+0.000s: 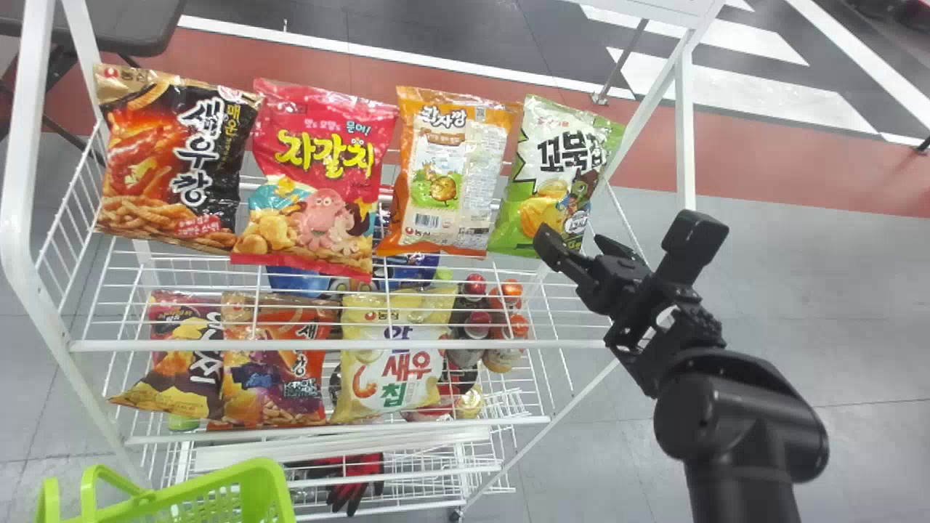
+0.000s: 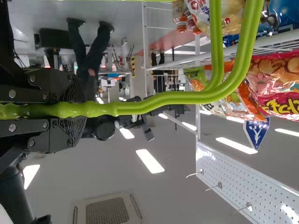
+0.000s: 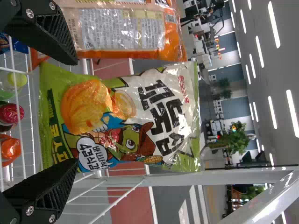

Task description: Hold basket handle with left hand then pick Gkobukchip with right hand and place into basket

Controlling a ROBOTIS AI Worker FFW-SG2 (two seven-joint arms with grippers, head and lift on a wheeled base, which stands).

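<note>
The right end effector [image 1: 573, 245] stands wide open and empty at the lower end of the Gkobukchip [image 1: 559, 171]; I cannot tell whether they touch, and a finger hides a bottom corner. Just left of the Gkobukchip is an orange snack bag [image 1: 454, 171]. Below the Gkobukchip, bottles [image 1: 476, 325] are partly hidden behind the wires of the white rack [image 1: 341, 346]. Left of the Gkobukchip and nearer the robot is a green basket [image 1: 218, 479], cut off below; the left end effector [image 2: 83, 112] is closed around its handle [image 2: 187, 97].
</note>
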